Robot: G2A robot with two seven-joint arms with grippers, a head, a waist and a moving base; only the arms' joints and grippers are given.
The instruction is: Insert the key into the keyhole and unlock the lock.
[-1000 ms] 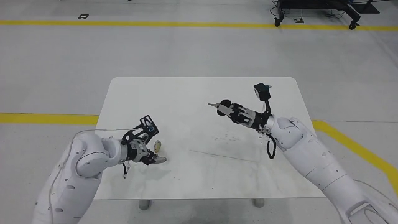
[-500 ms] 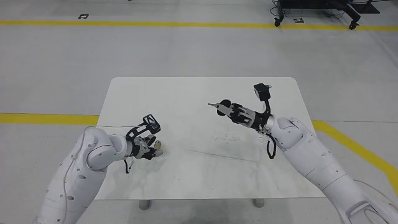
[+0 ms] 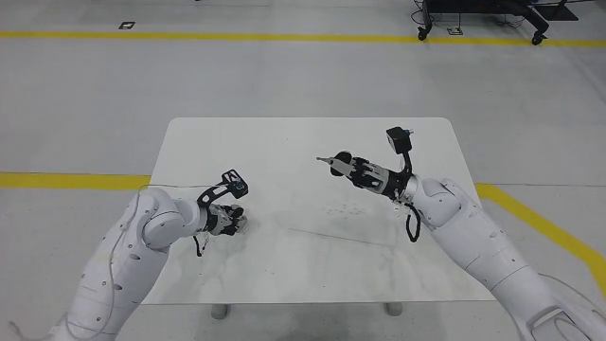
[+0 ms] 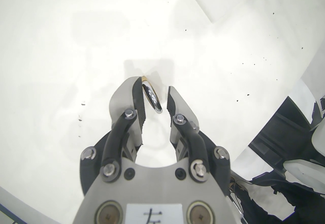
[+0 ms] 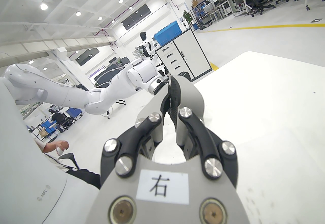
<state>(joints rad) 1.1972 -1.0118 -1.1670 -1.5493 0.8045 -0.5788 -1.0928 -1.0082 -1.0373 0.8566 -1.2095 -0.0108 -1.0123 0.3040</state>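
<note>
Lock [image 4: 152,99] sits between left hand's [image 4: 153,86] parted fingers; right hand [image 3: 337,163] pinches key [image 3: 324,160]

The left arm [image 3: 142,246] is bent at the elbow and angles in over the near left part of the surface [image 3: 294,275]. Its wrist is turned down so that the left end effector [image 3: 230,220] [image 4: 153,85] sits low, right at the tabletop. Its two fingers [image 4: 139,101] stand apart with a clear gap between the ribbed pads. The right arm [image 3: 473,237] stretches from the near right corner toward the middle. It carries the right end effector [image 3: 328,161] [image 5: 169,82] raised above the surface and pointing leftward, roughly level. Its fingers are pressed together along their length.
</note>
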